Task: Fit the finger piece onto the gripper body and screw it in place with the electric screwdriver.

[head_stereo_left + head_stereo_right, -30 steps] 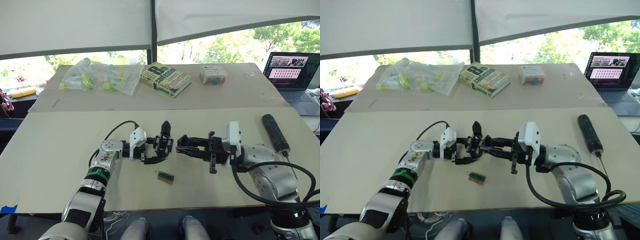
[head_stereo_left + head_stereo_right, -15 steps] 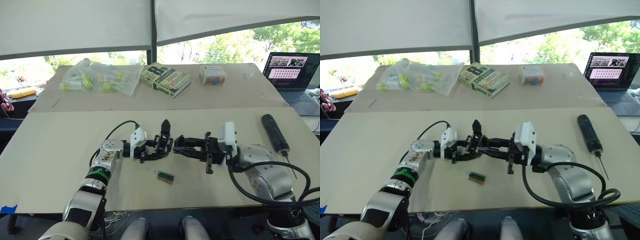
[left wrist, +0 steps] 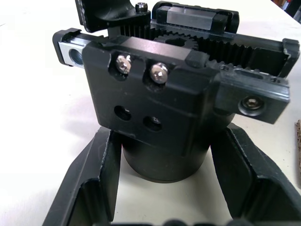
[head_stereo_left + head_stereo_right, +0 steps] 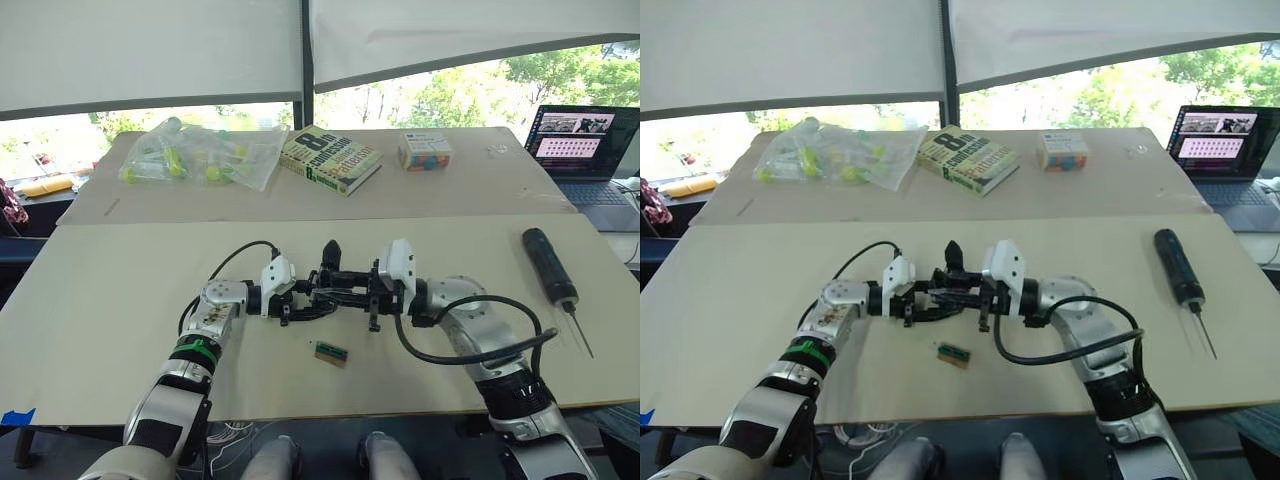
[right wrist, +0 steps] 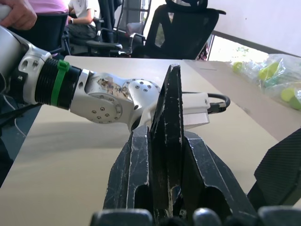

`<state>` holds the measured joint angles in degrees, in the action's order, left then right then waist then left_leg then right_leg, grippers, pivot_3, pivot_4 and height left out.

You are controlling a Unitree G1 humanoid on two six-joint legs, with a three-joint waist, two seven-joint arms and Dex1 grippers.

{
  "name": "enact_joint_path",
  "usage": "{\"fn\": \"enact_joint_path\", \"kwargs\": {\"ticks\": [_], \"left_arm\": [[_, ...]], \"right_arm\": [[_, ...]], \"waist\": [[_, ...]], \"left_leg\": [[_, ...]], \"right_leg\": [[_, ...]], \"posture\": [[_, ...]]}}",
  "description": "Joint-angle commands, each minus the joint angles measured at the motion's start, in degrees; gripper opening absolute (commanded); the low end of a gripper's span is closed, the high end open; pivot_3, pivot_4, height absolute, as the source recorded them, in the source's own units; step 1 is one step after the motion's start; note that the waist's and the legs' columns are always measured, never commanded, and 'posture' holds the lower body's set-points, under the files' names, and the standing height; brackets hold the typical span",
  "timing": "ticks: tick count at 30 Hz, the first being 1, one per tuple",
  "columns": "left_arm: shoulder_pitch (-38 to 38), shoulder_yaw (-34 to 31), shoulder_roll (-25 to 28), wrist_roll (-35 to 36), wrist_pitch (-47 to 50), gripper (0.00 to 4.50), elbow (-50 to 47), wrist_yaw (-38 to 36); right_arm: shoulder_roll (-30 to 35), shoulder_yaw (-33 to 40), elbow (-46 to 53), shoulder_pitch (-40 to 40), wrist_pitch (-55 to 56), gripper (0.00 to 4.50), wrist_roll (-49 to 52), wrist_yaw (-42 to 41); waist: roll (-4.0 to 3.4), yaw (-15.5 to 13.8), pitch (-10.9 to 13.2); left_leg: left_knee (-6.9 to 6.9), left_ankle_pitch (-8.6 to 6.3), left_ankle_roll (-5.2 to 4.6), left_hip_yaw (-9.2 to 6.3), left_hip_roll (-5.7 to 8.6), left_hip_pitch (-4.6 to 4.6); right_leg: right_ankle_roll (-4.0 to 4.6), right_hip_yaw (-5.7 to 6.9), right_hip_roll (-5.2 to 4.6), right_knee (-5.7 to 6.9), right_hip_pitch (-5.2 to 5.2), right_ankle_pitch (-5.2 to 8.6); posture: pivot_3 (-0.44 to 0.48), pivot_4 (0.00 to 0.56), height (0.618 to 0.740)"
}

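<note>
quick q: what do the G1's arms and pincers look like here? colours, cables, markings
Both arms have silver-grey metal shells with black joints. Left arm wears a green band near the wrist; a black cable loops off it. Right arm carries a thicker black cable. Left pincer and right pincer: white housings, long black fingers.

Gripper body (image 4: 328,282) base hidden between end effectors; laptop (image 4: 590,150) cut off.

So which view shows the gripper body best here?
The left wrist view: the gripper body sits close up between the left tool's fingers, with its screws, empty holes and gear teeth readable. In the eye views it is a small dark shape between the two tools.
</note>
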<state>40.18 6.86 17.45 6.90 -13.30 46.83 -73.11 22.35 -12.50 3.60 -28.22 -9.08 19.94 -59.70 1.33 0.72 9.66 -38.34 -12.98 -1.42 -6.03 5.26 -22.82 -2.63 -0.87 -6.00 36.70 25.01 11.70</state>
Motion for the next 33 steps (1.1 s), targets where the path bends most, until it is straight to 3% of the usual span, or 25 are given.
{"fn": "enact_joint_path", "kwargs": {"ticks": [1,21,33], "left_arm": [[-0.9,1.1,0.4,-1.2,1.3,2.28,-1.2,0.7],[-2.2,2.3,0.9,-1.3,3.6,2.28,-4.3,1.9],[-2.6,2.2,1.2,-1.1,3.9,2.28,-4.6,2.3]], "right_arm": [[-0.8,0.2,-0.4,-1.8,2.3,0.4,-0.4,-0.6],[-3.7,-0.4,-6.3,-3.4,2.4,0.4,-4.4,1.0],[-2.2,-1.8,-5.7,-1.9,-2.7,0.4,-5.4,0.5]], "waist": [[0.0,0.0,0.0],[-0.02,0.0,0.0],[-0.03,0.0,-0.1]], "left_leg": [[0.0,0.0,0.0,0.0,0.0,0.01],[-0.01,0.0,0.01,0.0,0.0,0.03],[0.01,0.01,0.02,0.0,0.0,0.2]], "right_leg": [[0.0,0.0,0.0,0.02,0.0,0.0],[0.0,-0.01,0.0,0.05,0.01,0.0],[0.0,-0.01,0.0,0.06,-0.12,0.0]], "posture": [[0.0,0.15,0.74],[0.0,0.15,0.74],[0.0,0.15,0.74]]}}
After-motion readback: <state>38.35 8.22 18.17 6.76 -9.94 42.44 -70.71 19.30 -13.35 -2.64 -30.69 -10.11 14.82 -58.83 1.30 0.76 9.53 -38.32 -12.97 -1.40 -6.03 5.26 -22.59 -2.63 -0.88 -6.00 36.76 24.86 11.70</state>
